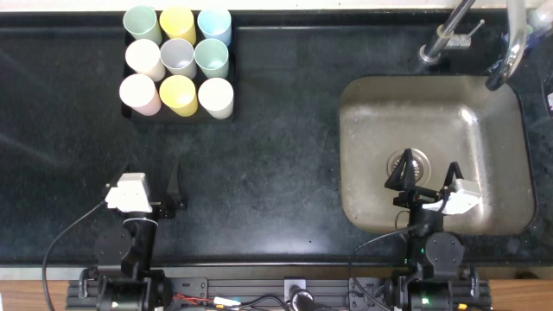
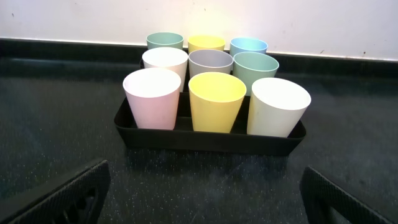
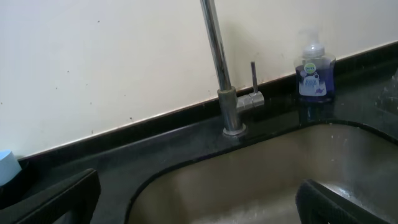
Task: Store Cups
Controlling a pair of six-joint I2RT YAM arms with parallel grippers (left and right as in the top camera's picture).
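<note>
I log:
1. Nine cups (image 1: pixel 178 56), upright, in three rows of three inside the black tray (image 2: pixel 205 142) on the tabletop (image 1: pixel 276 173).
2. Left fingers (image 2: pixel 62 196), apart and holding nothing, near the tray and facing its pink, yellow and white row.
3. Right fingers (image 3: pixel 50 199), apart and holding nothing, well apart from the tray.

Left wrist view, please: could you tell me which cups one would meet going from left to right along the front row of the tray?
pink cup → yellow cup → white cup, all standing upright in the black tray.
</note>
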